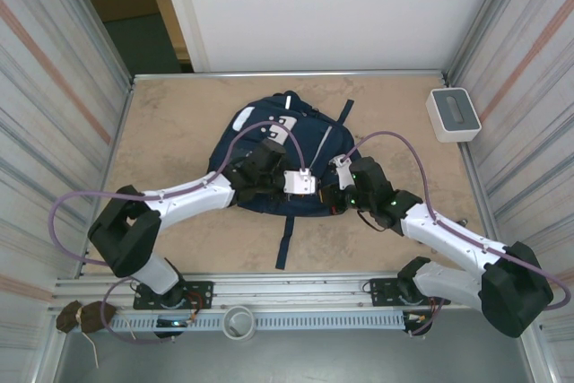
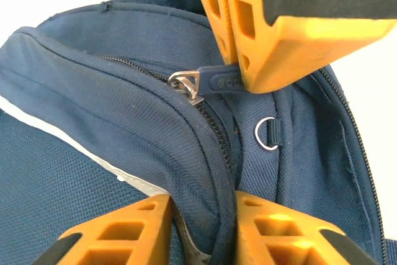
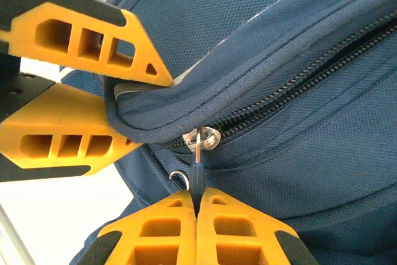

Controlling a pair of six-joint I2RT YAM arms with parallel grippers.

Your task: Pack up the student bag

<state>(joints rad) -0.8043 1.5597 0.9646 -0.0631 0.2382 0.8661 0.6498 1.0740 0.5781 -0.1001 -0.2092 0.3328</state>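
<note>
The student bag point(image 1: 273, 154), navy with thin pale stripes, lies flat in the middle of the table. My left gripper point(image 2: 201, 206) is shut on a fold of the bag's fabric beside the zipper track point(image 2: 214, 131), at the bag's near right edge point(image 1: 316, 187). My right gripper point(image 3: 197, 193) is shut on the dark zipper pull point(image 3: 197, 173), which hangs from the metal slider point(image 3: 203, 137). The two grippers sit close together; the right gripper's orange fingers point(image 2: 279, 35) show in the left wrist view, holding the zipper pull point(image 2: 217, 82). The zipper looks open on one side of the slider.
A white-grey box point(image 1: 451, 114) stands at the back right corner. A bag strap point(image 1: 287, 239) trails toward the table's front edge. A small metal D-ring point(image 2: 268, 133) sits just past the slider. Corrugated metal walls close in both sides.
</note>
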